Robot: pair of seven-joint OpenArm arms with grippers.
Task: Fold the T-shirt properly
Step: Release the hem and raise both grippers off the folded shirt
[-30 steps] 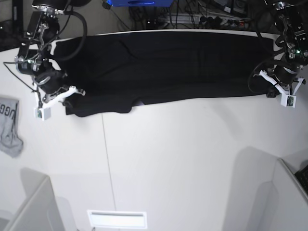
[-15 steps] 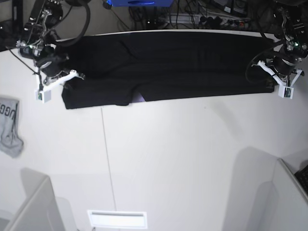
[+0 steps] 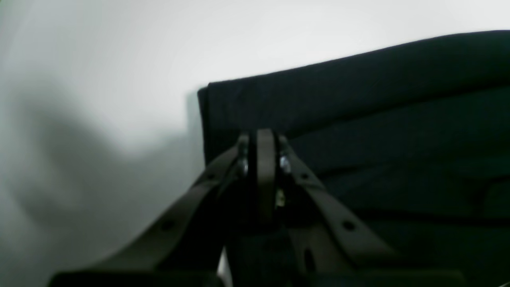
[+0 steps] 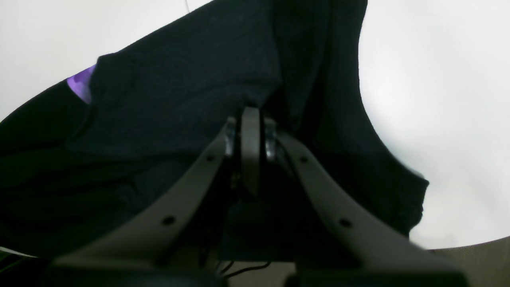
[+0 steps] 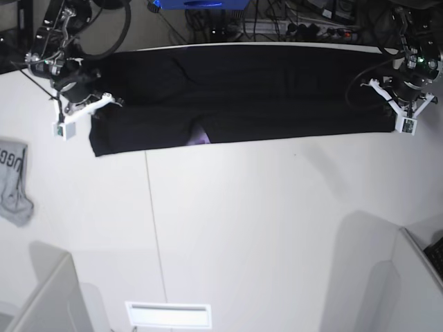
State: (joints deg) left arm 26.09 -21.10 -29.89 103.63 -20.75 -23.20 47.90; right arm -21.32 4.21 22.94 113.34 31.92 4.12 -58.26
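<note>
The black T-shirt [image 5: 242,90] lies as a long strip along the far edge of the white table [image 5: 263,228]. A bit of purple print [image 5: 201,138] peeks out at its near edge and is also seen in the right wrist view as the purple print [image 4: 79,85]. My left gripper [image 5: 394,112] is at the shirt's right end in the base view. Its closed fingertips [image 3: 265,137] pinch the T-shirt [image 3: 358,119] near a corner. My right gripper [image 5: 102,105] is at the other end, shut [image 4: 250,115] on a fold of the T-shirt [image 4: 179,99].
A small grey garment [image 5: 14,183] lies at the table's left edge. Cables and a blue object [image 5: 197,4] sit behind the far edge. A white box corner [image 5: 41,297] and a slot [image 5: 168,315] are at the near side.
Both grippers moved toward the far edge, dragging the shirt's ends with them. The strip sits farther back and straighter, and the purple print shows more at its near edge.
</note>
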